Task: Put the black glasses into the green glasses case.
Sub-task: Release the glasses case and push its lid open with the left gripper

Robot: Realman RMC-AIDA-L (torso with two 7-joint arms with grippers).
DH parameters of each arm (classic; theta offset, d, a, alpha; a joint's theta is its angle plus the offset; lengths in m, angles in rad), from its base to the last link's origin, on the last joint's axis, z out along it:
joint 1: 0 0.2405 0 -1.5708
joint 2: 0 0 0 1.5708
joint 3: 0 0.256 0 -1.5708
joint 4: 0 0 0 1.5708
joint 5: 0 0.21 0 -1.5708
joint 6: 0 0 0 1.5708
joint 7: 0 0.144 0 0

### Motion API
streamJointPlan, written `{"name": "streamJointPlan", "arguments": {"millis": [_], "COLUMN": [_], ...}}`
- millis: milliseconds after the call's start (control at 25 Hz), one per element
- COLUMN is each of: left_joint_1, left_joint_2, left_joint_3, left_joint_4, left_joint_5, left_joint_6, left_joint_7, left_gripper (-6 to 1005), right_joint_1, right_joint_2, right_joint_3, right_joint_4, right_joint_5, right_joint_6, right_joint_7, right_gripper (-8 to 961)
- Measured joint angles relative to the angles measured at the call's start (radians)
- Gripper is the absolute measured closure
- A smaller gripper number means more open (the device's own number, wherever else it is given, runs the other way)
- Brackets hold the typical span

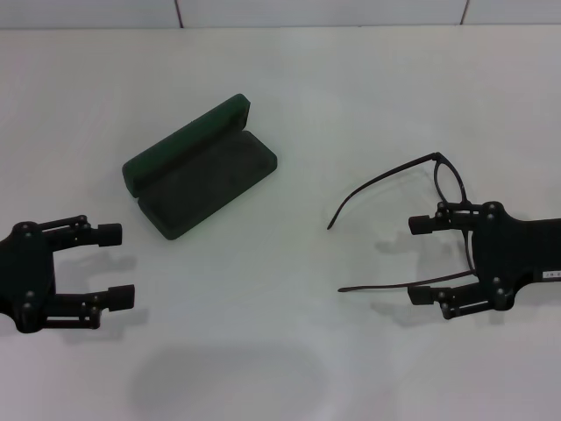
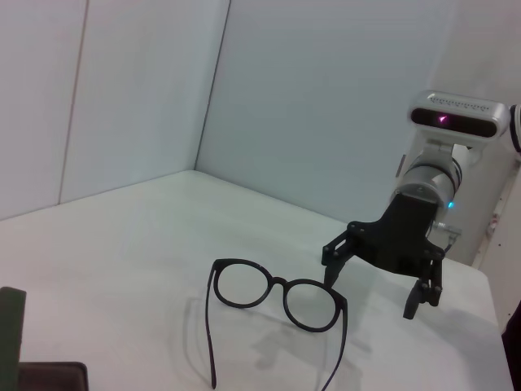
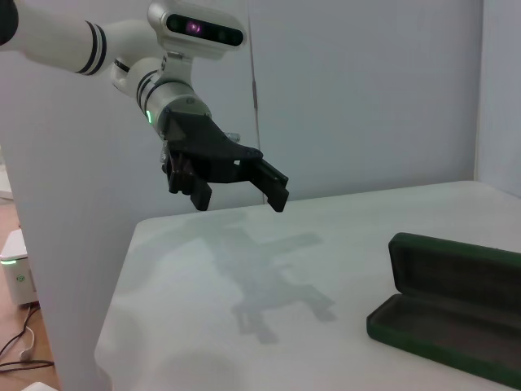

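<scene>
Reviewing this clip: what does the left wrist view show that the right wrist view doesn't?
Only the left wrist view shows the black glasses, temples unfolded on the table, with the open right gripper above and just behind them. Only the right wrist view shows the open left gripper, raised above the table, and much of the open lid and lining of the green glasses case. Both share the white table and the case.

Head camera looks steeply down on the table (image 1: pixel 289 351) from above. Each wrist camera sits low, facing across at the opposite arm; all share the tabletop.
</scene>
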Motion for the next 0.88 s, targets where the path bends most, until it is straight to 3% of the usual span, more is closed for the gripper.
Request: {"name": "streamJointPlan", "arguments": {"millis": [600,880], "left_joint_1": [-0.002,-0.072], "left_joint_2": [0.0,0.008], "left_joint_3": [0.0,-0.029], "left_joint_4": [0.0,0.001], "left_joint_5": [-0.012,-0.013], "left_joint_6": [0.0,-0.068], "left_joint_7": [-0.034,-0.344], "left_gripper": [131,132], "right_joint_1": [-0.001,-0.001], "right_joint_2": [0.0,0.002], "right_joint_3": [0.0,0.0], "right_joint_4": [0.0,0.001], "right_joint_5": [-0.002,-0.002], "right_joint_6": [0.002,0.003], "right_joint_7": [0.0,0.0], "right_gripper": [83,83]}}
